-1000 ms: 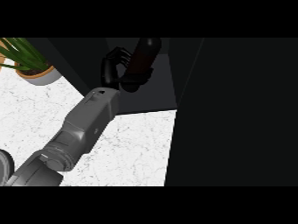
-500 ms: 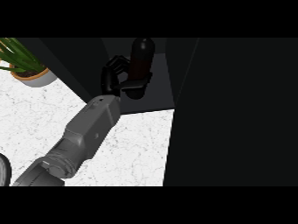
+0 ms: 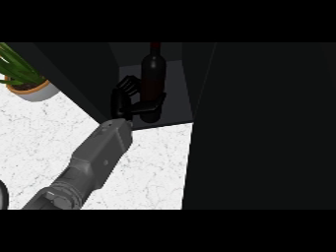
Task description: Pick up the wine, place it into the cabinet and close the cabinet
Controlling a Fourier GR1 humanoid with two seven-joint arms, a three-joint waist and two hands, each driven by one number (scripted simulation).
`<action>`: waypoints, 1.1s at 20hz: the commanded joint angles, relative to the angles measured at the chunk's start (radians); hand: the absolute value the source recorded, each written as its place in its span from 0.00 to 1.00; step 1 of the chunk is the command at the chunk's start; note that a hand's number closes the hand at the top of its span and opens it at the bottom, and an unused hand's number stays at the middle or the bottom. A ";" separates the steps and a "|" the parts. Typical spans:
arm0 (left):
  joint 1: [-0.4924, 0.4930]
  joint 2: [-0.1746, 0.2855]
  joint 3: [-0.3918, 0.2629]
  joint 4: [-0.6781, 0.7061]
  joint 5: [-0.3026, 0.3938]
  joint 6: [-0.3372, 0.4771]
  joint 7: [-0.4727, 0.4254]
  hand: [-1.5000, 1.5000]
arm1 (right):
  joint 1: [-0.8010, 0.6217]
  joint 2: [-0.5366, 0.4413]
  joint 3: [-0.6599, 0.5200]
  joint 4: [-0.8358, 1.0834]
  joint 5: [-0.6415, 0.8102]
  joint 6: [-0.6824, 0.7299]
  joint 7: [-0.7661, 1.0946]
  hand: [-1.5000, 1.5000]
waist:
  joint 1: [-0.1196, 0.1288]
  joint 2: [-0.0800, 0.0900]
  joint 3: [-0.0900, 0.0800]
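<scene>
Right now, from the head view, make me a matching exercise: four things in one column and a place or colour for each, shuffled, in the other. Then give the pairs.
1. wine bottle
2. potted plant
3. left hand
4. counter

A. white, marbled
B. at the bottle's lower part
C. upright inside the dark cabinet
D. the view's upper left

Pairs: 1-C, 2-D, 3-B, 4-A
</scene>
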 commanded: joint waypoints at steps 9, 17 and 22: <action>0.076 0.000 -0.045 -0.016 0.041 0.008 -0.006 1.00 | -0.004 0.025 0.003 0.006 -0.031 -0.001 -0.018 0.00 | -0.042 0.003 -0.002; 0.099 0.000 -0.086 -0.039 0.055 0.037 -0.041 1.00 | -0.011 0.017 -0.004 0.000 -0.047 0.003 0.003 0.00 | -0.055 0.004 -0.003; 0.049 0.000 -0.101 -0.057 0.081 0.077 -0.002 1.00 | 0.006 0.019 -0.007 -0.010 -0.058 0.020 -0.018 0.00 | -0.059 0.003 -0.001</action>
